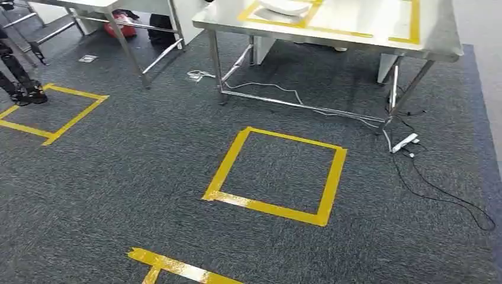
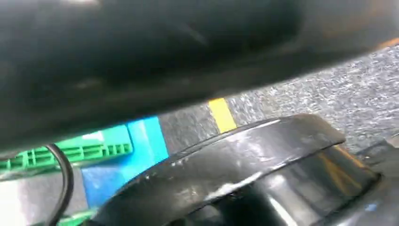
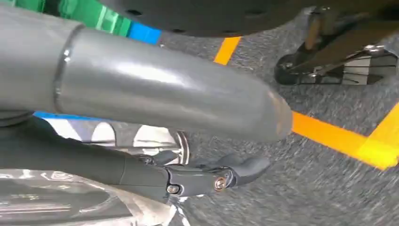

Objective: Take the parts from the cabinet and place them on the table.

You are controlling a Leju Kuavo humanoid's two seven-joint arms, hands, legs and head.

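I'm looking down from the head camera at dark grey carpet (image 1: 148,177), with a yellow taped square (image 1: 275,177) on the floor straight ahead. Beyond it stands the steel table (image 1: 438,35), its near edge running across the top of my view; yellow tape outlines on its top, and a white object (image 1: 284,6) sits inside one outline at the far edge of frame, cut off so I can't tell what it is. Under the table, a white cable (image 1: 278,90) snakes along the floor, and a power strip (image 1: 404,142) with black cord (image 1: 444,192) lies by the right leg, just beside the open carpet. A second taped square (image 1: 53,112) sits off to the left, another table frame (image 1: 133,50) behind it. On the right wrist camera my right hand (image 3: 188,141) shows a thick grey thumb and darker fingers (image 3: 221,176) curled over something clear and glossy (image 3: 70,200), seemingly plastic wrapping; I can't tell exactly what it is. The left hand's state I cannot tell.
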